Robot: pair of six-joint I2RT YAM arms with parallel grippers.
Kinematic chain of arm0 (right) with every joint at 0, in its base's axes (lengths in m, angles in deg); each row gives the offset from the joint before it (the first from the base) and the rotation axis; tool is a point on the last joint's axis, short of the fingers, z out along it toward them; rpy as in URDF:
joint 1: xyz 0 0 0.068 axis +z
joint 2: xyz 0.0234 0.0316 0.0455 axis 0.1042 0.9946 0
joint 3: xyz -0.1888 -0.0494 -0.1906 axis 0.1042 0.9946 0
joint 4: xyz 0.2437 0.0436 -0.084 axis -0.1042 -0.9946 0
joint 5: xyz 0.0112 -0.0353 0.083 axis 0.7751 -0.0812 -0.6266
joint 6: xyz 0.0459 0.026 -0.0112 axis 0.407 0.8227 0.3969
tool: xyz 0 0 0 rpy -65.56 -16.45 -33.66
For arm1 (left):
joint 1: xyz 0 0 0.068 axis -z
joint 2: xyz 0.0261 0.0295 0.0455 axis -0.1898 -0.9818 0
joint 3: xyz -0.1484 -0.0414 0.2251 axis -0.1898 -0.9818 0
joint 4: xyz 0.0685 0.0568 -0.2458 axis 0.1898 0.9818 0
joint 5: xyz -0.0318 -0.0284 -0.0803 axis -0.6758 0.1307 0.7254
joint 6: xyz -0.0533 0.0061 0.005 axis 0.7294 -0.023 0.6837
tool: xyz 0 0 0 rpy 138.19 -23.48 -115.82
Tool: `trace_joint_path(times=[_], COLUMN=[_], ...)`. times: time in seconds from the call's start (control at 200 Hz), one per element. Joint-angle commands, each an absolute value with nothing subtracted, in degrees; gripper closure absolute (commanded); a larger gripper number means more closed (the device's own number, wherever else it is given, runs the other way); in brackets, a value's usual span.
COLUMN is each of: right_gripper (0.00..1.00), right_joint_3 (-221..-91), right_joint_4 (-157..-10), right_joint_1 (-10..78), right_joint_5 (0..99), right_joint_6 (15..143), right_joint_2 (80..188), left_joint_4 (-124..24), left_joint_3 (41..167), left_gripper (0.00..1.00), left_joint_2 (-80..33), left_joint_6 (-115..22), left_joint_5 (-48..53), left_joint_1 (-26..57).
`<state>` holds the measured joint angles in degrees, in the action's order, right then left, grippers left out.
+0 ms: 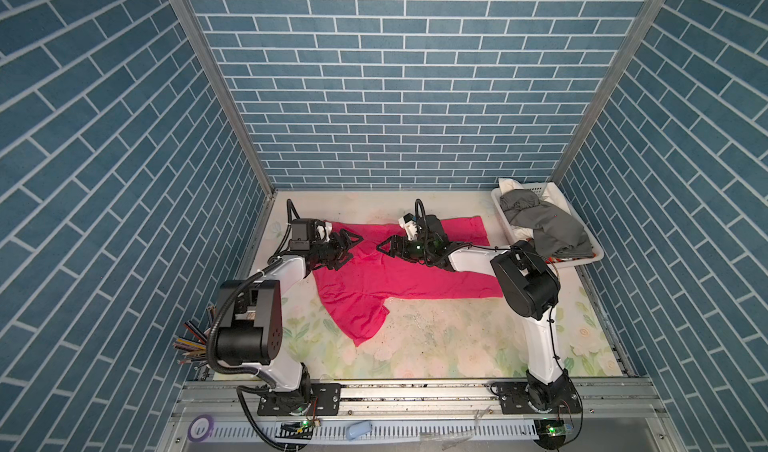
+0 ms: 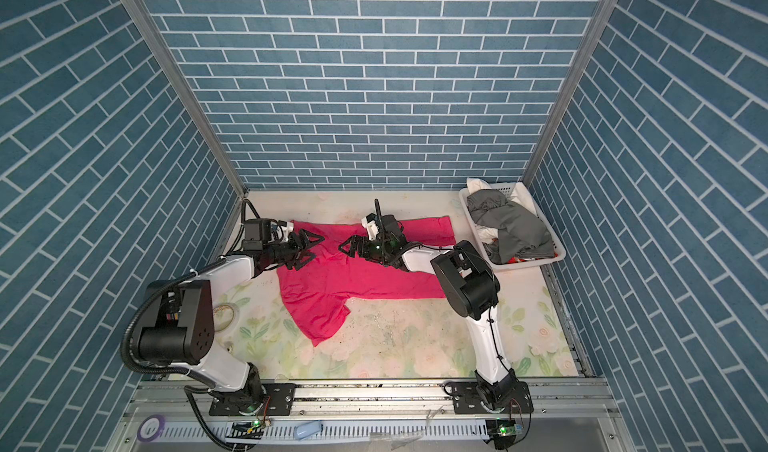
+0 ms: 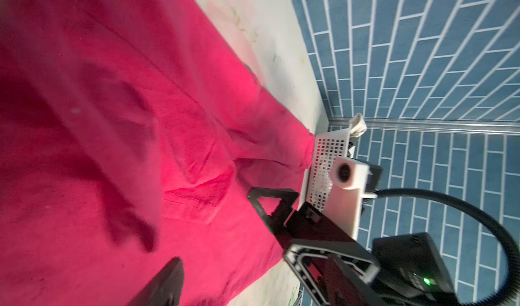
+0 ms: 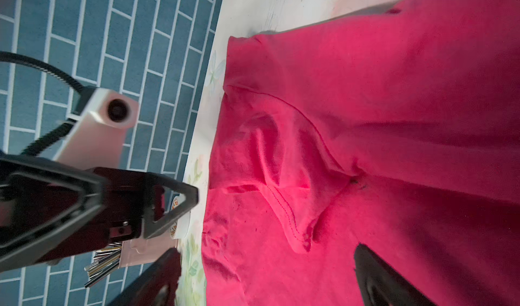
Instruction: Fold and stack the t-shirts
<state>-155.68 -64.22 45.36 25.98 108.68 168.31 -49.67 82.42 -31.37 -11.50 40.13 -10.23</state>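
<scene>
With the pink shirt (image 1: 374, 279) spread mid-frame, sleeve trailing toward lower centre, the left gripper (image 1: 356, 247) and right gripper (image 1: 384, 246) hover over it, jaws apart and empty, and should probably pinch its edges low and evenly, leaving the grey shirt (image 1: 552, 225) in the basket (image 1: 548, 187) far right.

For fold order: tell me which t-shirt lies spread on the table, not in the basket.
The bright pink-magenta cloth t-shirt; the dark grey t-shirt is heaped in the white slotted plastic basket.
</scene>
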Motion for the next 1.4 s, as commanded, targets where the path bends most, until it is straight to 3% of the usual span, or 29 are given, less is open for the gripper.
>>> trace_joint_path(times=[0.0, 0.285, 0.5, 0.795, 1.015, 1.125, 1.285, 1.395], right_gripper=[0.04, 0.08, 0.26, 0.41, 0.5, 0.61, 0.93, 1.0], right_joint_3=[-156.9, -158.3, -163.6, -167.5, -169.2, -170.2, -171.9, -169.5], right_joint_4=[-62.9, -73.8, -78.9, -86.1, -87.0, -85.8, -87.2, -85.9], right_joint_1=[45.1, 48.3, 51.1, 53.8, 54.7, 55.0, 55.0, 54.9], right_joint_5=[24.8, 33.1, 39.0, 49.1, 49.1, 48.4, 48.3, 46.9], right_joint_6=[109.8, 103.4, 99.9, 98.0, 97.9, 98.2, 97.0, 96.6], right_joint_2=[169.4, 168.4, 172.0, 174.4, 176.5, 177.6, 176.7, 172.0], left_joint_4=[-47.7, -41.7, -46.3, -46.6, -42.6, -42.5, -42.7, -41.2], left_joint_3=[83.1, 85.8, 92.4, 104.8, 109.7, 110.4, 111.2, 113.4], left_gripper=[0.19, 0.19, 0.19, 0.19, 0.19, 0.19, 0.19, 0.19], left_joint_2=[-27.8, -32.2, -41.5, -55.6, -61.2, -63.7, -66.4, -68.4], left_joint_6=[-9.9, -15.5, -13.9, -12.6, -15.8, -16.2, -16.6, -17.5], left_joint_5=[41.5, 41.2, 39.8, 36.9, 33.6, 32.9, 31.7, 30.9], left_joint_1=[-11.2, -14.5, -13.8, -12.1, -12.1, -12.6, -13.6, -13.9])
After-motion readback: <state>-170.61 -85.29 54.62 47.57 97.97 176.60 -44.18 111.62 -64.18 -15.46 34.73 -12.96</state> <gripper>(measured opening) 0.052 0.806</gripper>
